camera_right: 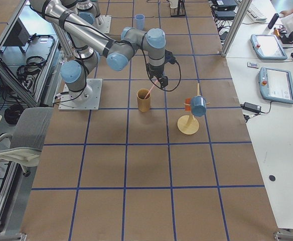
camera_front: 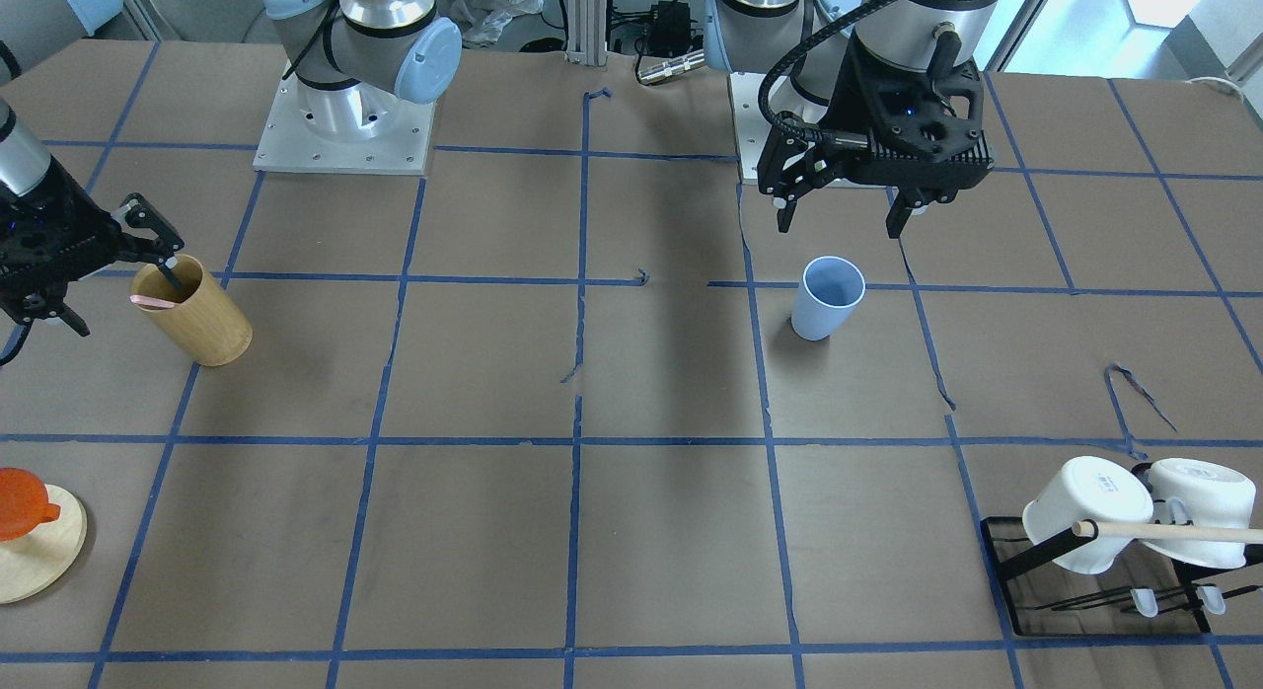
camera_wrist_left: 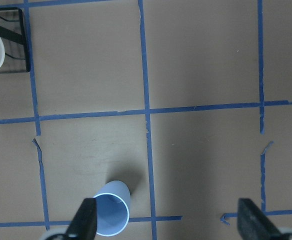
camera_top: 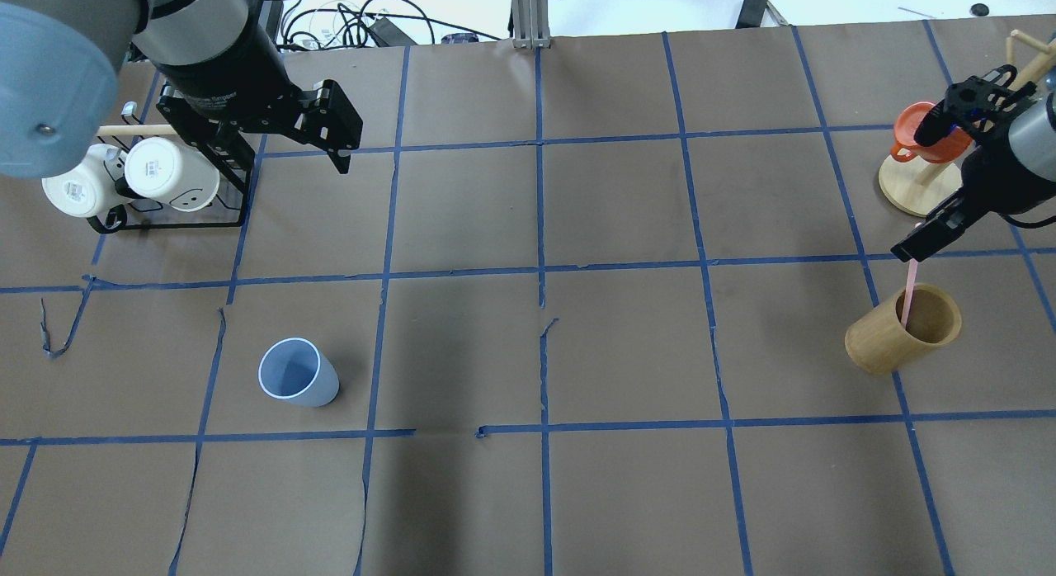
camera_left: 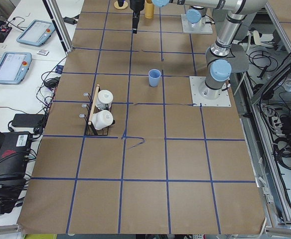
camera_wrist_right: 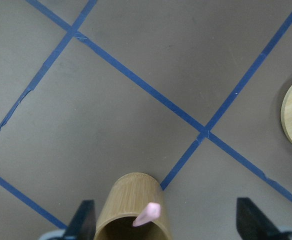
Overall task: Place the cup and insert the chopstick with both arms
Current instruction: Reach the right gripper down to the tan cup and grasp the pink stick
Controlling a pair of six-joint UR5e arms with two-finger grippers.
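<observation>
The pale blue cup [camera_front: 827, 296] stands upright on the brown table, also seen from overhead [camera_top: 297, 374]. My left gripper [camera_front: 839, 228] hangs open and empty above it. In the left wrist view the cup [camera_wrist_left: 111, 215] sits beside the left finger [camera_wrist_left: 83, 222]. A pink chopstick [camera_front: 153, 299] leans inside the tan bamboo cylinder [camera_front: 197, 319]. My right gripper [camera_wrist_right: 166, 222] is open over the cylinder's mouth. The chopstick's tip [camera_wrist_right: 147, 215] pokes up between the spread fingers and touches neither.
A black rack [camera_front: 1016, 556] with two white mugs [camera_front: 1085, 511] and a long wooden dowel [camera_front: 1174, 531] stands at the table's left-arm end. An orange mug [camera_front: 20, 501] hangs on a round wooden stand [camera_front: 39, 561] near the right arm.
</observation>
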